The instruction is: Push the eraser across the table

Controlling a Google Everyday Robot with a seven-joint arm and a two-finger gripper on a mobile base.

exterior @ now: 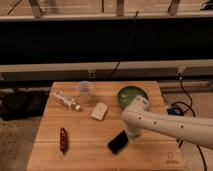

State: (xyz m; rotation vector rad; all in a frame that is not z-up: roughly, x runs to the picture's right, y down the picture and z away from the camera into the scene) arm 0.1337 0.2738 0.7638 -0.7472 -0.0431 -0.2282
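The eraser is a flat black block lying on the light-brown wooden table, right of centre near the front. My gripper comes down from the white arm and sits at the eraser's right upper end, touching or almost touching it.
A green bowl stands at the back right, partly behind the arm. A pale cream block lies mid-table, a clear plastic cup and a small lying bottle at the back left, a dark red chilli-shaped thing at the front left. Cables run right of the table.
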